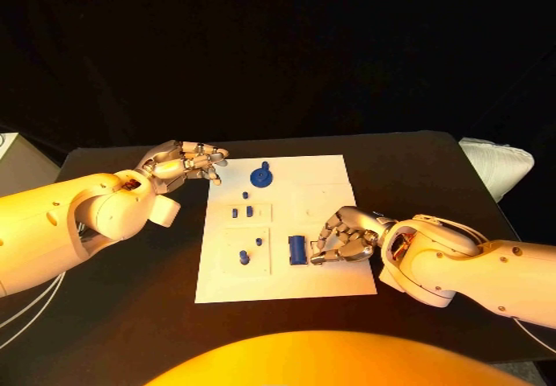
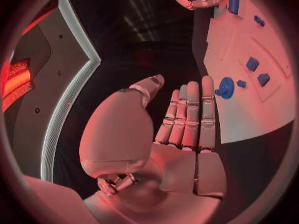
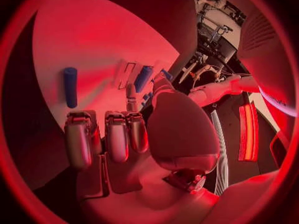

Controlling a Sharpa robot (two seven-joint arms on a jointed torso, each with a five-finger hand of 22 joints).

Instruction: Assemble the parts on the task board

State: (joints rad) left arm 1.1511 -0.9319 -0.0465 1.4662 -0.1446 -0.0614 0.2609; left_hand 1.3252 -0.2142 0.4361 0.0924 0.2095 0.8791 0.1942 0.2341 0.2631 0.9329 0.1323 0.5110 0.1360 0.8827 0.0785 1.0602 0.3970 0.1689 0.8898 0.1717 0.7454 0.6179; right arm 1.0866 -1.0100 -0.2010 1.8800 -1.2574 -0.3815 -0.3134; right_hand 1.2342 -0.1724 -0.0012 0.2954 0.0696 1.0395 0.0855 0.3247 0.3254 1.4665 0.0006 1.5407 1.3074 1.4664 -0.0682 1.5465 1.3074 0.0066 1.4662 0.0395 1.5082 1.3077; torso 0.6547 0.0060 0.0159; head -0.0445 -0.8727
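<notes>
I see the task board (image 1: 304, 281) mid-table, blue parts (image 1: 262, 176) resting on it; no legible markings. My left hand (image 1: 191, 163) hovers off its far left corner, fingers extended, empty. My right hand (image 1: 343, 238) sits over its near right side, fingers curled beside a blue block (image 1: 296, 249); I cannot tell whether it grips.

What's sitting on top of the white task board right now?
Small blue parts lie on the white task board: a round knobbed piece, a long cylinder beside the right hand, several pegs. Anything beneath that hand is hidden.

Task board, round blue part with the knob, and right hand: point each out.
task board (image 1: 336, 173): head view, bare far right area.
round blue part (image 1: 263, 176): head view, disc face.
right hand (image 1: 343, 238): head view, middle of hand.
</notes>
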